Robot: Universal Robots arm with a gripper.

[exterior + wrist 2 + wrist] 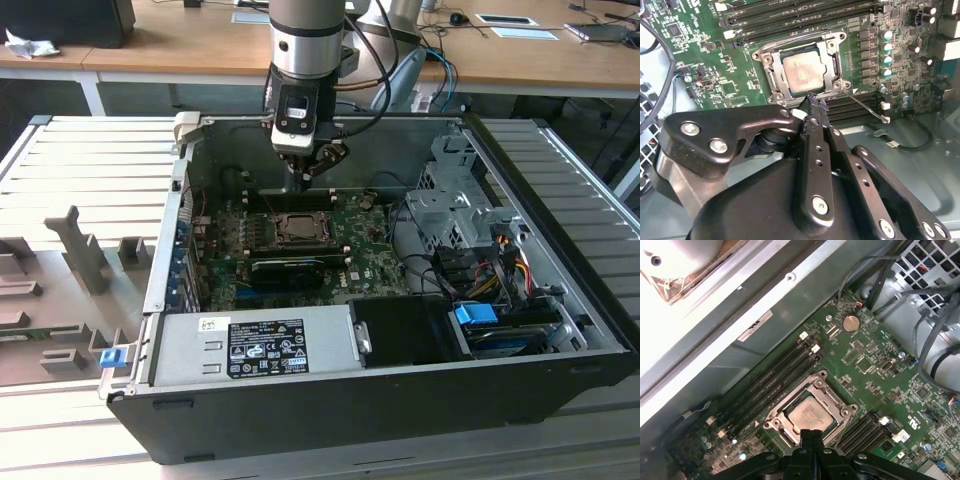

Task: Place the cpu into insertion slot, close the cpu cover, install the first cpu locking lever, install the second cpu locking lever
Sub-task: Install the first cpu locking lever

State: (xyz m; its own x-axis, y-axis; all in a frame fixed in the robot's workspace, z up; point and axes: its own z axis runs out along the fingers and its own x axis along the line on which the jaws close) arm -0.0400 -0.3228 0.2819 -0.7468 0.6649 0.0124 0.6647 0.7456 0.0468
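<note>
My jaws are pinched together with nothing between them, and their tips hang just above the near edge of the insertion slot (762, 56). The cpu (802, 75) lies flat inside that slot, with the cpu cover (831, 65) folded down around it so the pale face shows through the window. At the slot's corner nearest my tips, a thin wire locking lever (865, 106) sticks out loose over the dark memory slots (855, 107).

I judge that lever the hazard. It is thin and springy, so a push off its line could let it slip past my tips and whip into the motherboard (715, 75) around the slot. A downward slip could also press on the cover and the chip beneath.

Around the slot stands the open computer case (540, 180), with cables to one side. The case rests on a ribbed grey desk (90, 160), and wooden worktops (520, 60) lie beyond.
</note>
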